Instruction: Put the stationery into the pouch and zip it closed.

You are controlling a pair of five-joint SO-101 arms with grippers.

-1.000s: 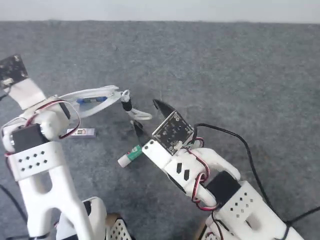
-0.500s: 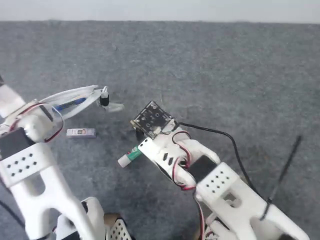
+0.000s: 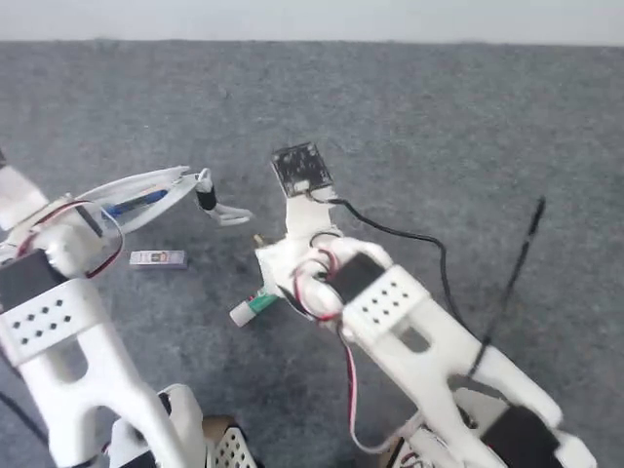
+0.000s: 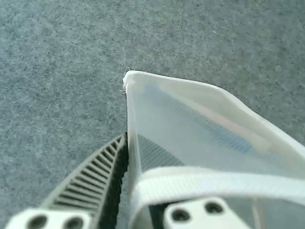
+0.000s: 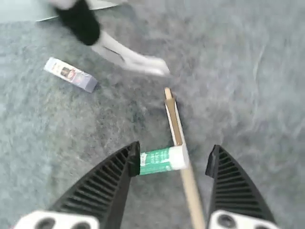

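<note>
My left gripper is shut on one end of the translucent white pouch, which it holds off the carpet at the left. A blue pen lies inside the pouch. The black zipper pull and a white strap hang from the pouch's free end. My right gripper is open, pointing down over a green-and-white glue stick and a wooden pencil that crosses it. The glue stick lies just left of the right arm.
A small eraser in a printed sleeve lies on the grey carpet below the pouch, and in the right wrist view it is beyond the glue stick. A black cable trails from the right arm.
The right arm has turned its wrist and lowered, bringing its open gripper down over the glue stick and pencil. The pouch shifted left a second ago and has since held still.
</note>
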